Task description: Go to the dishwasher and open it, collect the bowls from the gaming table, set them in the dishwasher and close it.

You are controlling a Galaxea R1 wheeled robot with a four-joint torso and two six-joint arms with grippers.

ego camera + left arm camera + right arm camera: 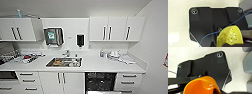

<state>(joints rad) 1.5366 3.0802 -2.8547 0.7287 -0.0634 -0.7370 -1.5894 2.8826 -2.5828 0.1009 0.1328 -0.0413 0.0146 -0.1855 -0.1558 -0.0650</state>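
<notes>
White laminate everywhere: we face a kitchenette run with the counter [100, 65] spanning the head view.

Left to right. Far left, wall cabinets [17, 29] up top, and a dish rack with mixed items [11, 56] on the counter. Near it sits a small clutter with something red [28, 58]. Under the counter there, a dark appliance front [7, 75], then a drawer stack [28, 80].

Centre: a paper towel dispenser [53, 36] and a black soap dispenser [80, 40] on the wall. Below them is the steel sink [64, 62], long axis along the counter, holding dishes, one with orange contents. The tap [67, 53] stands behind it. Double cabinet doors [61, 82] are under the sink.

Right of centre: the dishwasher [100, 81] sits under the counter between those doors and the right drawer stack [128, 81]. It faces us, its cavity is dark and open, and its door edge [102, 92] shows at the picture's bottom, folded down toward us. Nothing stands between us and it.

Above it on the counter: bottles and white dishes [111, 54]. Further right are more wall cabinets [113, 29], then the side wall.

Left wrist view: a yellowish-green bowl [232, 36] with dark speckles, tilted on edge and close against the left gripper; we cannot tell the finger state. A blue cable [228, 26] crosses in front.

Right wrist view: an orange bowl [201, 86], its opening tilted toward the camera, at the right gripper; finger state likewise unreadable.
</notes>
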